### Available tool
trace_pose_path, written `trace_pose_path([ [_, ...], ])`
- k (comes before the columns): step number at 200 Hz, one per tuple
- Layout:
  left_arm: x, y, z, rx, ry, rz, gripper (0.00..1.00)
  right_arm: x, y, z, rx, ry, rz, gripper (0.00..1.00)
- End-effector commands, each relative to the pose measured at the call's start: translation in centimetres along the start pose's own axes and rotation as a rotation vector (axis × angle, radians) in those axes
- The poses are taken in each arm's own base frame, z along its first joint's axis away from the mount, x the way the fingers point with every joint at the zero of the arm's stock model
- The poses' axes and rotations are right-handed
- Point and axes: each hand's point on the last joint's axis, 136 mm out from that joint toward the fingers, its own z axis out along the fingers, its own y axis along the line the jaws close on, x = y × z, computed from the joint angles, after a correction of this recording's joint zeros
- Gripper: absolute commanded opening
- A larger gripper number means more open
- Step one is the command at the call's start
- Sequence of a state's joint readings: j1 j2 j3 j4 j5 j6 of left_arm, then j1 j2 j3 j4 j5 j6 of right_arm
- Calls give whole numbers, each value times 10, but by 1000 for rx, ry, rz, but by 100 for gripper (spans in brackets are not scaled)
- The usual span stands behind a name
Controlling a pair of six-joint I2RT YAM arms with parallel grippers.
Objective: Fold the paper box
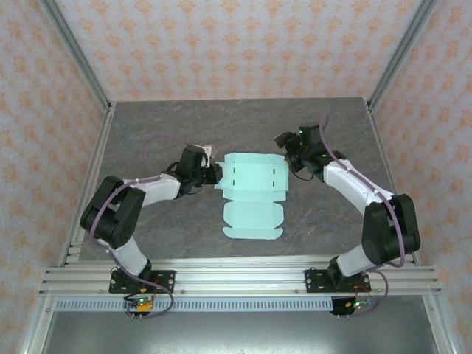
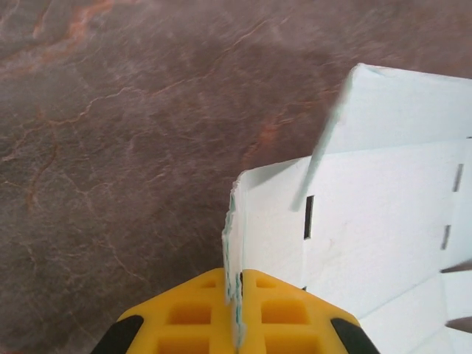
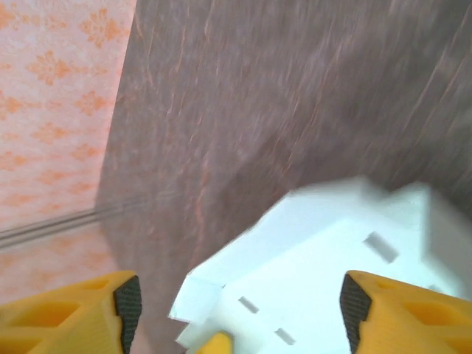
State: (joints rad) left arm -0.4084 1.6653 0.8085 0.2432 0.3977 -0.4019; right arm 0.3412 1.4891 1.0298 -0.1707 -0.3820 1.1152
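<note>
One paper box [image 1: 253,193] on marbled table [image 1: 162,133] (walls [image 1: 44,110] around).

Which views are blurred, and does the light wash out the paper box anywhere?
Right wrist: motion blur smears the paper box and the table. Left wrist: sharp, but the box looks nearly white. Top external: crisp, even light, box reads mint-green.

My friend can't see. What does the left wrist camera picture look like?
The yellow left gripper is pinched shut on the thin edge of the pale green paper box, an unfolded card sheet with small slots. Under it lies the dark brown marbled table.
</note>
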Motion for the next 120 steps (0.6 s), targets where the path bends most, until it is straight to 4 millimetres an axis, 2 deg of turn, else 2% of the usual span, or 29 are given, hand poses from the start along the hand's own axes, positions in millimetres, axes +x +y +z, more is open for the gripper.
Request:
trace_pose_path([
  [1,-35,-23,-16,30,-197,91,0,27,36,-19,-62,13,253,81],
  [7,-36,-26,-19,31,-219,104,0,28,40,-20,-53,0,252,84],
  [17,-37,-31,-23,32,-250,126,0,32,49,-17,-54,12,259,85],
  [44,-38,-34,-33,32,-325,147,0,50,69,5,-104,104,349,84],
  [72,-42,-32,-47,32,-399,150,0,50,66,24,-70,94,391,81],
  [97,-40,-29,-48,23,-407,164,0,45,66,35,-57,69,410,79],
  [120,-39,-30,-47,39,-416,172,0,50,67,49,-31,105,406,79],
])
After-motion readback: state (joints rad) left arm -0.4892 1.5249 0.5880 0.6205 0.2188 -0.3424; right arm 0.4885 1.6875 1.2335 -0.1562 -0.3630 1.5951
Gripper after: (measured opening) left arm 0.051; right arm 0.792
